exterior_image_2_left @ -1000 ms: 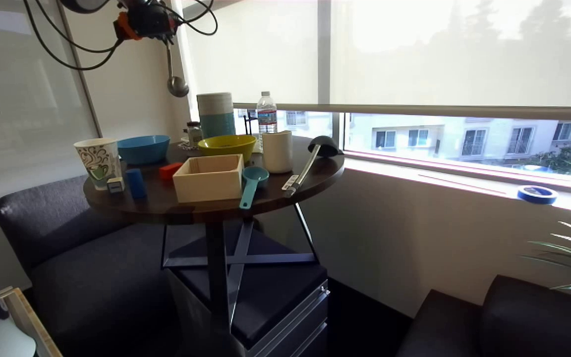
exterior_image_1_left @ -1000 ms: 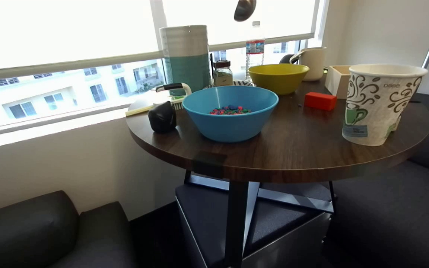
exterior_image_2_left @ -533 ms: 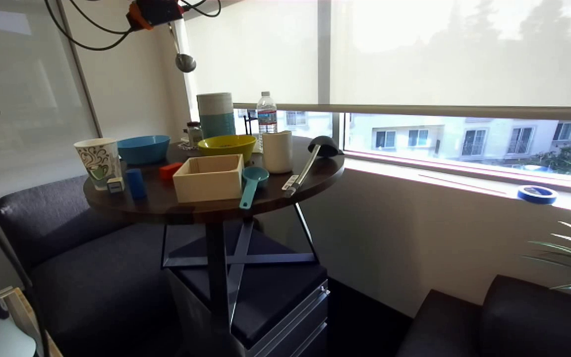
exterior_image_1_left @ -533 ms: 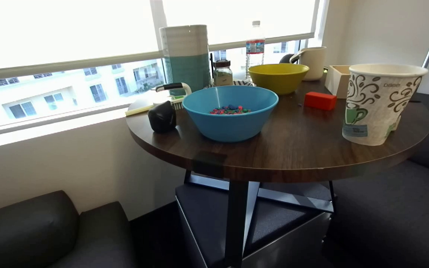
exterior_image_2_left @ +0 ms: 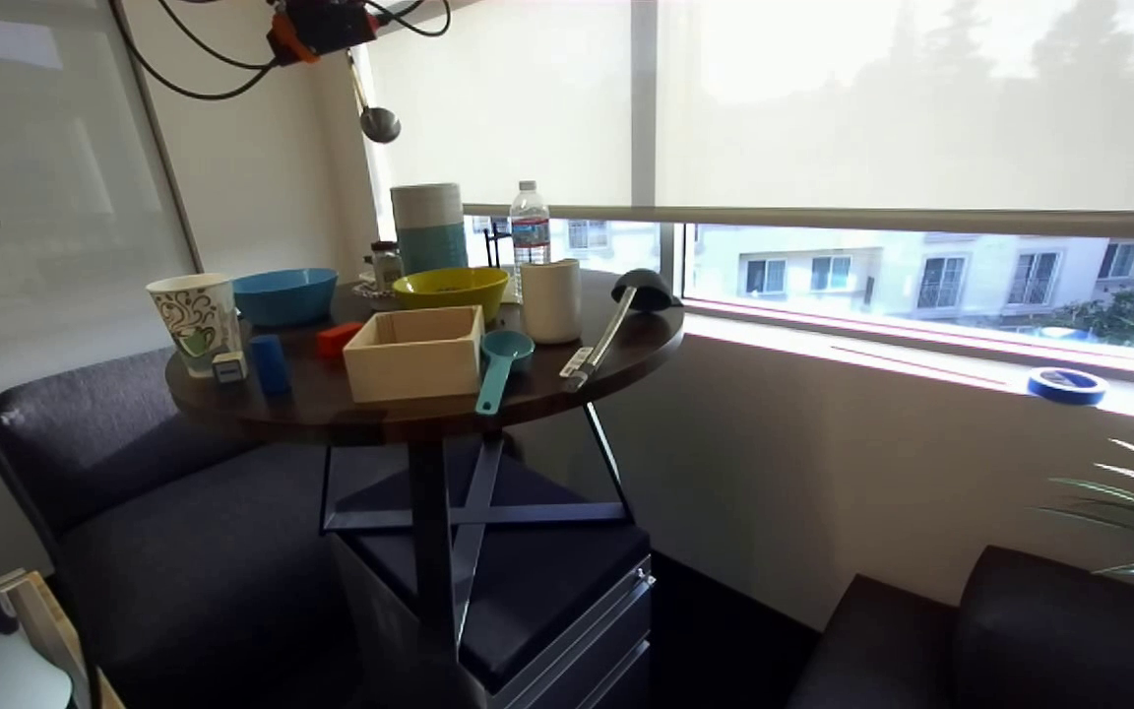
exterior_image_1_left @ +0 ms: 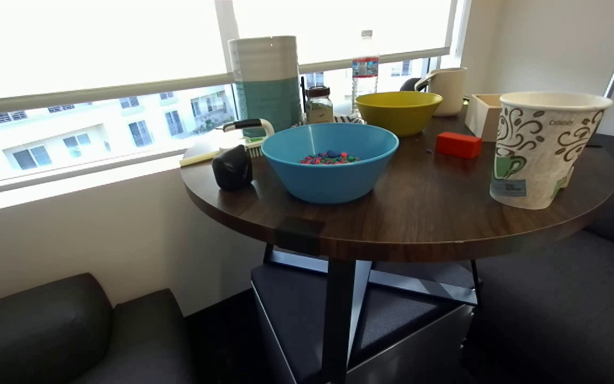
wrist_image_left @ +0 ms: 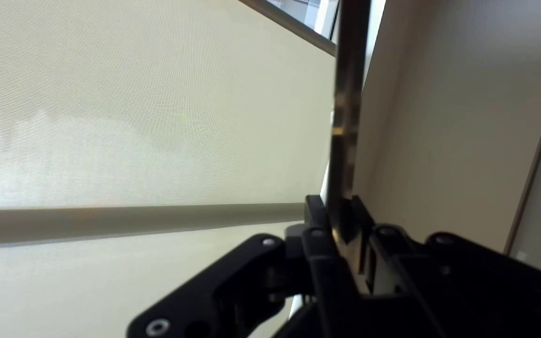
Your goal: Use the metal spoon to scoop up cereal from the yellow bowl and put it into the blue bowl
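Dangling the long-handled, shiny silver, ladle-like metal spoon (exterior_image_2_left: 380,125) bowl-end down and slightly tilted below the black fingers (wrist_image_left: 316,213), held well above the round, dark-brown wooden table (exterior_image_1_left: 419,213) at the black-and-orange end of the robot arm (exterior_image_2_left: 323,28), and clamped narrowly on the spoon's thin handle.

in an exterior view | cereal (exterior_image_1_left: 330,158) in near bowl (exterior_image_1_left: 329,184) | far bowl (exterior_image_1_left: 398,118) behind-right | cup (exterior_image_1_left: 536,154) rightward
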Tool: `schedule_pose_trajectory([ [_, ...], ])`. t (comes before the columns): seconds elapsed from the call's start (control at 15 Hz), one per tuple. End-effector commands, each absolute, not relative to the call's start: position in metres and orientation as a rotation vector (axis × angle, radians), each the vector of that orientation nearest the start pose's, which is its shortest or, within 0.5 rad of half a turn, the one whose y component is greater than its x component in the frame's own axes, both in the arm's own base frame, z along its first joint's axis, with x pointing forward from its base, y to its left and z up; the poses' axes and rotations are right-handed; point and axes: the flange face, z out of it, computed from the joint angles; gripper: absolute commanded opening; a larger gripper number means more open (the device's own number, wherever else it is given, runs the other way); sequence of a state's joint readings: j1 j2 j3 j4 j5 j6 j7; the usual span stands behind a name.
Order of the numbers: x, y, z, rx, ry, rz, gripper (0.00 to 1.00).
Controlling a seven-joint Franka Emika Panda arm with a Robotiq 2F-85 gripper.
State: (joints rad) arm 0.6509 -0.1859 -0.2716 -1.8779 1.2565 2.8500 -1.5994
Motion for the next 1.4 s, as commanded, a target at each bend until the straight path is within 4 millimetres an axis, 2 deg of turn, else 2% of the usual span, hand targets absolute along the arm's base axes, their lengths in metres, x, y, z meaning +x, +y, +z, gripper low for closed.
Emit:
schedule_pose_trajectory([
  [0.0, 0.541, 0.137, 0.689, -1.967, -1.015, -1.808, 0.04],
  [0.47, 0.557, 0.132, 0.671, -1.831, -1.020, -1.837, 0.04],
  [1.33, 0.606, 0.114, 0.587, -1.777, -1.063, -1.819, 0.04],
])
